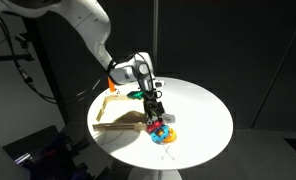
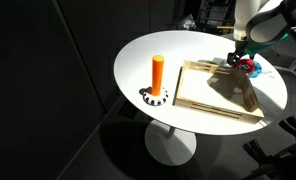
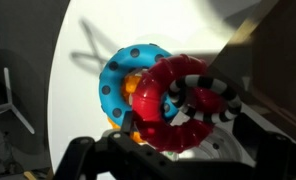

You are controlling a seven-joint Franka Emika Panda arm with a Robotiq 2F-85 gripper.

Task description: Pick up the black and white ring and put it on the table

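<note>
While gripper (image 3: 178, 150) hovers, black and white ring (image 3: 216, 95) lies below.

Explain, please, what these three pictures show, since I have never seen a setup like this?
This is one robot arm with a two-fingered gripper at its tip. Two pictures come from cameras standing around the scene. The third comes from a camera on the wrist, looking past the fingers. On the round white table are a wooden tray, an upright orange peg and a pile of toy rings: a yellow-orange ring, a blue ring, a red ring and the black and white ring. The gripper hangs over the pile, seemingly open and holding nothing.
</note>
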